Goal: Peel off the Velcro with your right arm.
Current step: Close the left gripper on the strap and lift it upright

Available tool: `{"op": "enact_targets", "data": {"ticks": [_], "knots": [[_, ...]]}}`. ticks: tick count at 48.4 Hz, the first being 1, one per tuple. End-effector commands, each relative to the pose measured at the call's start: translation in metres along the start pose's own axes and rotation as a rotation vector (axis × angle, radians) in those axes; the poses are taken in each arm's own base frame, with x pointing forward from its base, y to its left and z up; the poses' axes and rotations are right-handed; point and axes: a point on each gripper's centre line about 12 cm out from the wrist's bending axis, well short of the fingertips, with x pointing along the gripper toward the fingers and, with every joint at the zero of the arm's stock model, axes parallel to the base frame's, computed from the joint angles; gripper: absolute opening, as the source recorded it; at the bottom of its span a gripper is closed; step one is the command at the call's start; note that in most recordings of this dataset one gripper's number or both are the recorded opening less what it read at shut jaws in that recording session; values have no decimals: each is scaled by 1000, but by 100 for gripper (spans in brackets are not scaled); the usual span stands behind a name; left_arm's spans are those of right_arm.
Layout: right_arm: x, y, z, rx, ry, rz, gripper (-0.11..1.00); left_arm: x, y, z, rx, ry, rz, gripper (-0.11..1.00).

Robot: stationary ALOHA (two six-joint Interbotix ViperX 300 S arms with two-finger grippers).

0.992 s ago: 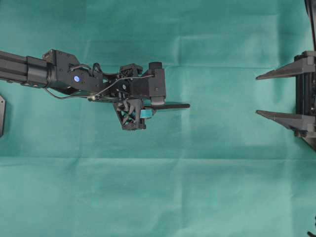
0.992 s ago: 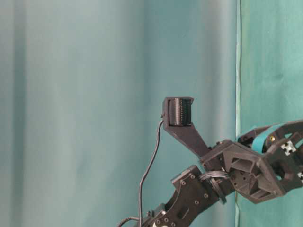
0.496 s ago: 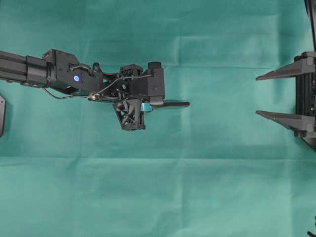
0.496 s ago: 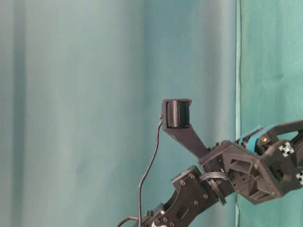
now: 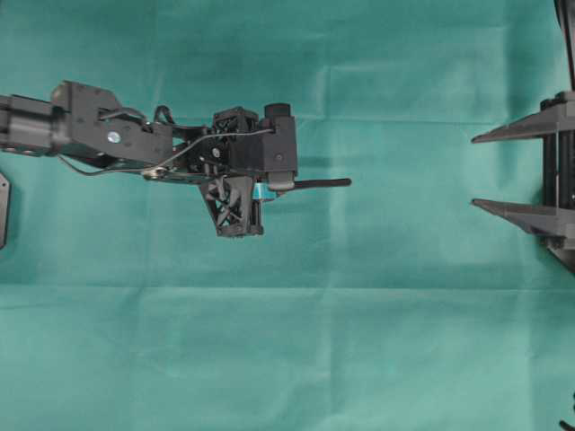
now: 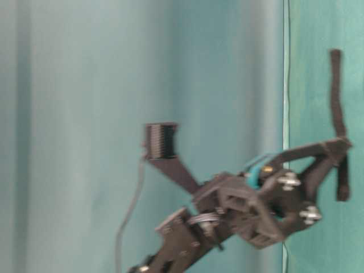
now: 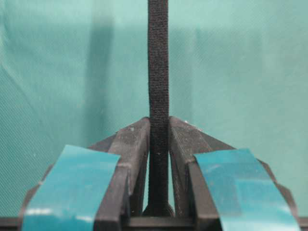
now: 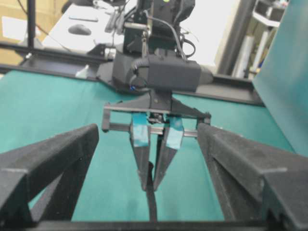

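Left pincer: my left gripper [image 7: 158,144] is closed down on the Velcro [image 7: 158,62], the strap pinched between the two teal-taped fingers [image 7: 72,183] with most of its length sticking out past the tips.
Why held so: I judge this is a presentation grip; the free end points across the green cloth [image 5: 287,359] toward my other arm, clear of the surface, so it can be taken and pulled apart.
Right pincer: my right gripper [image 5: 517,171] stands wide, its plain dark fingers spread and nothing between them, well apart from the strap at the far edge of the overhead view.
Where the strap is: in the overhead view the Velcro [image 5: 319,183] is only a thin dark line jutting from the left gripper [image 5: 269,187].
Table-level view: it alone shows the Velcro [image 6: 338,96] lifted off the cloth, one part above the fingertips and a short part below; it is blurred.
Left wrist view: it shows the pinch itself, fingers tight on both faces.
Right wrist view: it shows the Velcro [image 8: 151,197] aimed between my open right fingers [image 8: 53,159].
Two layers: I cannot tell them apart in any view.
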Motion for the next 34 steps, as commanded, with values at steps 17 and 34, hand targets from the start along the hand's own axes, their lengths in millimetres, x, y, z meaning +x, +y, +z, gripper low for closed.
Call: {"op": "enact_targets", "data": {"ticks": [17,34], "knots": [[12,3,43,-72,-110,26,76,-60,-32,44,22,-178,-56,10],[30,10,54,-208,-102,80,76,-93,-33,42,-125,-262,-82,10]]}}
